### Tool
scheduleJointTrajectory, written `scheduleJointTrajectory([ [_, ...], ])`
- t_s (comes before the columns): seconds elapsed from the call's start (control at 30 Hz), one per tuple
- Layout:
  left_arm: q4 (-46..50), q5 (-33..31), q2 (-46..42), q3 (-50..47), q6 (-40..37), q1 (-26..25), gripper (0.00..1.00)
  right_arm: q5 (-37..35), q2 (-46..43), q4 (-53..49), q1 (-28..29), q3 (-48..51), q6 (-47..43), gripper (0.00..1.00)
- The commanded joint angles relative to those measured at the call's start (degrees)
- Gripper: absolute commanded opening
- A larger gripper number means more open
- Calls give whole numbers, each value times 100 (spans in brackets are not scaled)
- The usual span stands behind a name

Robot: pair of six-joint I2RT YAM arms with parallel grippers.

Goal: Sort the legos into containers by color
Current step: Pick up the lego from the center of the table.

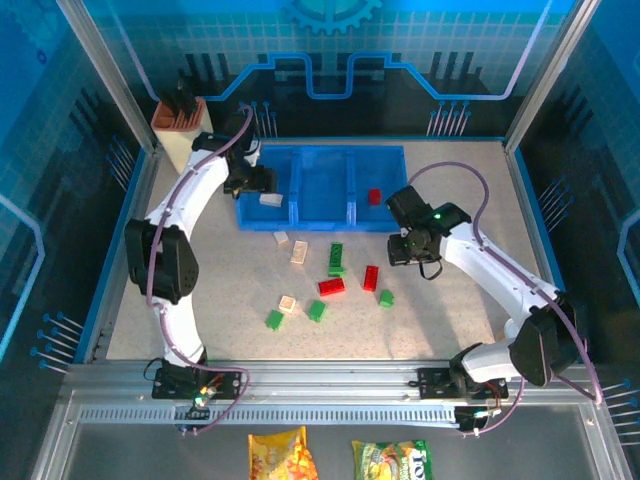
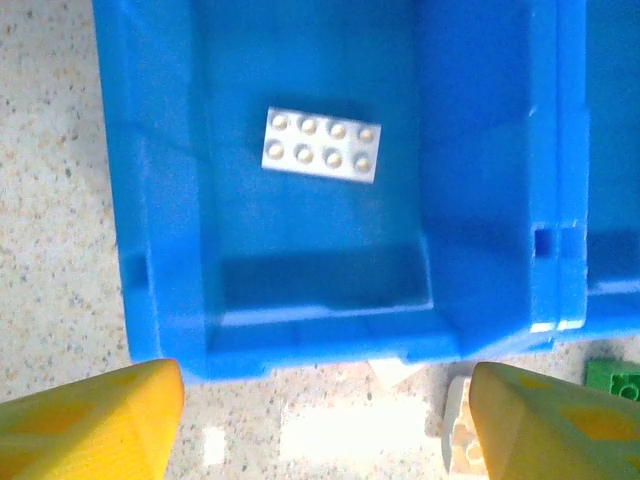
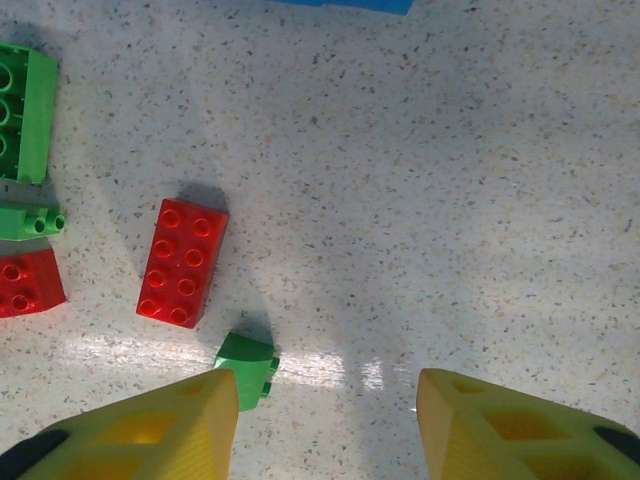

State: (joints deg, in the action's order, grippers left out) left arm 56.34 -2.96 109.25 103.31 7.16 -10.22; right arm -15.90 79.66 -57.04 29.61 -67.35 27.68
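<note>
The containers (image 1: 322,215) are three joined blue bins at the back of the table. A white brick (image 1: 270,199) (image 2: 320,146) lies in the left bin, and a red brick (image 1: 374,196) lies in the right one. My left gripper (image 1: 255,183) (image 2: 325,420) hangs open over the left bin's near wall, holding nothing. A cream brick (image 2: 458,435) lies by its right finger. My right gripper (image 1: 405,248) (image 3: 328,420) stands open and empty above bare table. A small green brick (image 3: 248,365) and a red brick (image 3: 182,262) lie to its left. Several more legos are scattered mid-table (image 1: 331,286).
A beige holder with an orange rim (image 1: 180,120) stands at the back left. Two snack bags (image 1: 280,455) lie in front of the arm bases. Metal frame posts and blue walls ring the table. Bare table lies to the right of the loose bricks.
</note>
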Motion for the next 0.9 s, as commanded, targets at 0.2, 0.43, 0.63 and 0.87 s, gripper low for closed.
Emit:
scheduleJointTrajectory([
  [0.2, -335, 326, -1391, -1474, 89, 216, 77, 166, 371, 207, 276, -270, 202, 52],
  [0.43, -411, 459, -2121, -2444, 58, 471, 77, 210, 693, 280, 409, -348, 236, 52],
  [0.63, -740, 487, -2452, -3168, 0, 689, 77, 228, 1027, 322, 554, -445, 290, 52],
  [0.87, -1098, 787, -2461, -3579, 80, 732, 77, 316, 1464, 513, 711, -463, 523, 51],
])
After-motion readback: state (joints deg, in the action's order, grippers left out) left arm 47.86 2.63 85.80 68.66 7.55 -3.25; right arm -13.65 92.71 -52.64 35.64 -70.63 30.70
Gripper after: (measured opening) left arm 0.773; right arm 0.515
